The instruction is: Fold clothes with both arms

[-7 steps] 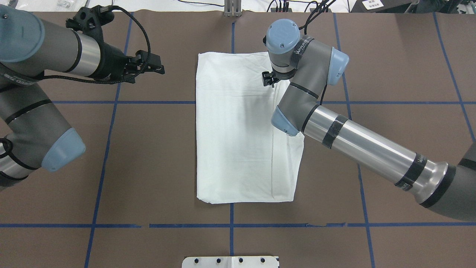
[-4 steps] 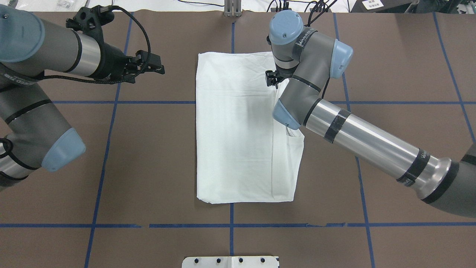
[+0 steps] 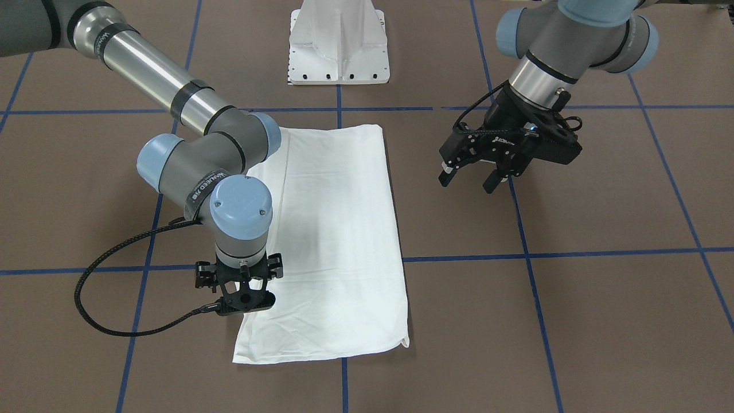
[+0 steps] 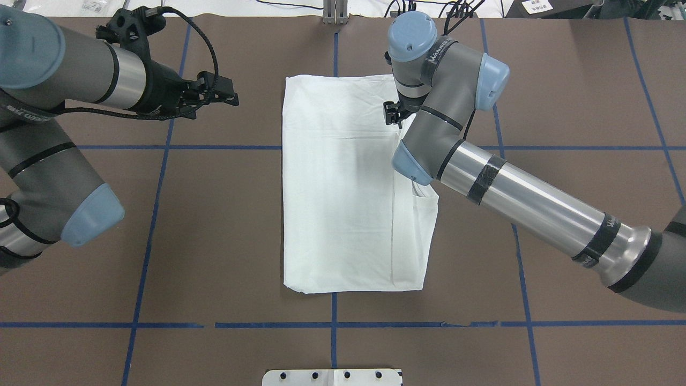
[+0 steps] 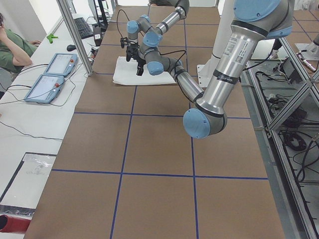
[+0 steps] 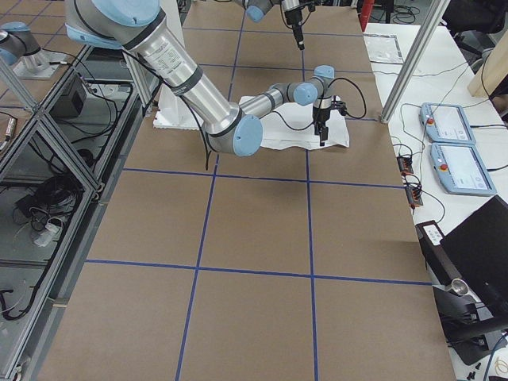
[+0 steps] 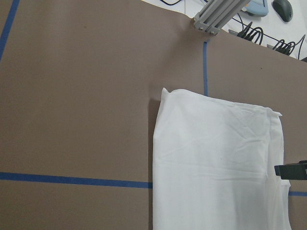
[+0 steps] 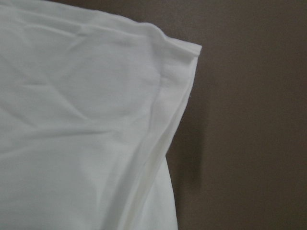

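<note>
A brown worktop (image 4: pixel 214 225) is marked into large squares by blue tape lines (image 4: pixel 161 325). At its middle lies a white T-shirt (image 4: pixel 343 203), folded into a long, flat rectangle. Its long sides run away from the robot, and it covers a crossing of the tape lines. A lengthwise fold edge runs down the side nearer the right arm. The right wrist camera looks closely at one corner of the shirt, where several layers of cloth lie stacked with a stitched hem at the edge.

The right arm (image 4: pixel 530 206) reaches in across the shirt's right edge, with its wrist turned straight down over the far right part of the cloth. The right pincer (image 3: pixel 243 299) points down at the shirt. Its fingers are hidden beneath the wrist and the camera mount, but it is wide open; I cannot tell whether it touches the cloth.

The left arm (image 4: pixel 59 80) is off to the shirt's left, well apart from it. The left pincer (image 3: pixel 467 182) hangs above bare worktop with its two fingers spread wide and nothing between them.

A white pedestal base (image 3: pixel 338 43) stands at the robot's edge of the worktop. In the left-side view a person (image 5: pixel 12 50) in green sits at a white bench alongside. On the bench lie what look like two control tablets (image 5: pixel 50 74).
</note>
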Robot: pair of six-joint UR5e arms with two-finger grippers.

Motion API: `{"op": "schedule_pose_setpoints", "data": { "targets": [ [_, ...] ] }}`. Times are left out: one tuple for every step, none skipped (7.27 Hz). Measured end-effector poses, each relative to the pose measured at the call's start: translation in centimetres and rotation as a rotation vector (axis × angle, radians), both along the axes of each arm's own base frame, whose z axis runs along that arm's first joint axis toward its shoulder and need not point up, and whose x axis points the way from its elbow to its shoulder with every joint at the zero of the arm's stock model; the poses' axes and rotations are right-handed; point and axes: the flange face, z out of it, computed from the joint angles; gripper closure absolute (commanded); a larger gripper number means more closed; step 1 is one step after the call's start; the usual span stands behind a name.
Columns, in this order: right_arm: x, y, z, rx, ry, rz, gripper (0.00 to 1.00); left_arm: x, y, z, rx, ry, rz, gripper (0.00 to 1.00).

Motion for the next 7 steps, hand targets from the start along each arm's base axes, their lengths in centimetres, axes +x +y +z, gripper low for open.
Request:
{"op": "schedule_pose_setpoints", "data": {
  "targets": [
    [-0.1,0.1,0.2,-0.001,0.002,-0.002,0.00,0.0,0.0,0.0,0.001,0.001,0.000,0.00],
    [-0.2,0.3,0.7,-0.005,0.007,-0.005,0.00,0.0,0.0,-0.1,0.001,0.001,0.000,0.00],
    [-0.2,0.4,1.2,-0.011,0.013,-0.007,0.00,0.0,0.0,-0.1,0.002,0.001,0.001,0.00],
    [-0.1,0.5,1.9,-0.017,0.021,-0.014,0.00,0.1,0.0,-0.2,0.002,0.002,0.001,0.00],
    [0.2,0.6,3.0,-0.020,0.034,-0.030,0.00,0.2,-0.1,-0.2,0.002,0.002,0.001,0.00],
    [0.8,0.5,4.2,-0.017,0.049,-0.052,0.00,0.3,-0.2,-0.3,0.001,0.002,0.001,0.00],
    [2.1,0.4,5.4,-0.010,0.058,-0.071,0.00,0.4,-0.3,-0.4,0.000,0.004,0.000,0.00]
  ]
}}
